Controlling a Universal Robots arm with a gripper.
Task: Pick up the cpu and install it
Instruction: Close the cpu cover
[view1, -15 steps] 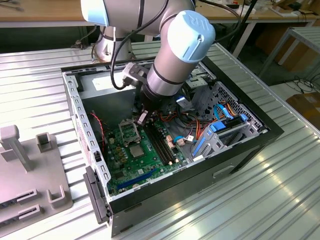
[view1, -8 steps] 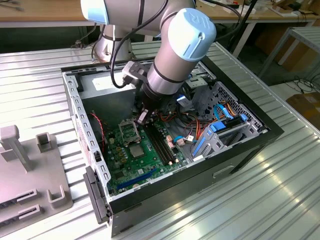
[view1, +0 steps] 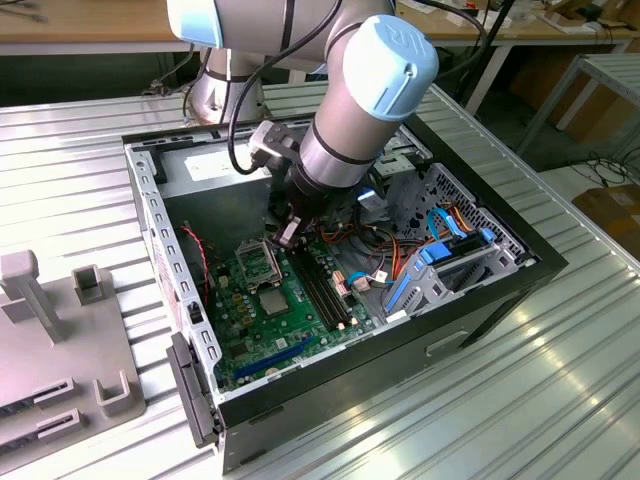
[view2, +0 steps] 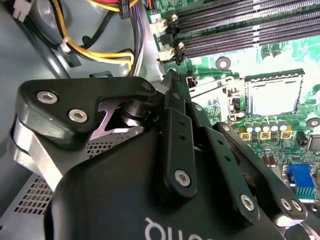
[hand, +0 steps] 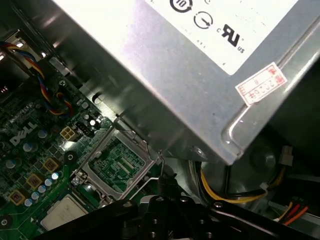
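The cpu (view1: 275, 300) is a small silver-grey square lying flat on the green motherboard (view1: 250, 335) inside an open computer case. It also shows in both wrist views as the cpu (view2: 272, 96) (hand: 62, 214), set within a dark surround. Beside it a hinged metal socket frame (hand: 117, 162) (view1: 258, 262) stands open. My gripper (view1: 288, 235) hangs just above the board near that frame, apart from the cpu. The gripper (hand: 162, 175) (view2: 170, 77) narrows to a single tip, shut, with nothing seen in it.
A metal power supply box (hand: 175, 65) sits close beside the gripper. Yellow cables (view2: 95, 52) run next to it. Black memory slots (view2: 240, 25) lie past the socket. A blue-trimmed drive cage (view1: 440, 260) fills the case's exterior-view right. A grey fixture (view1: 60, 340) stands on the ribbed table.
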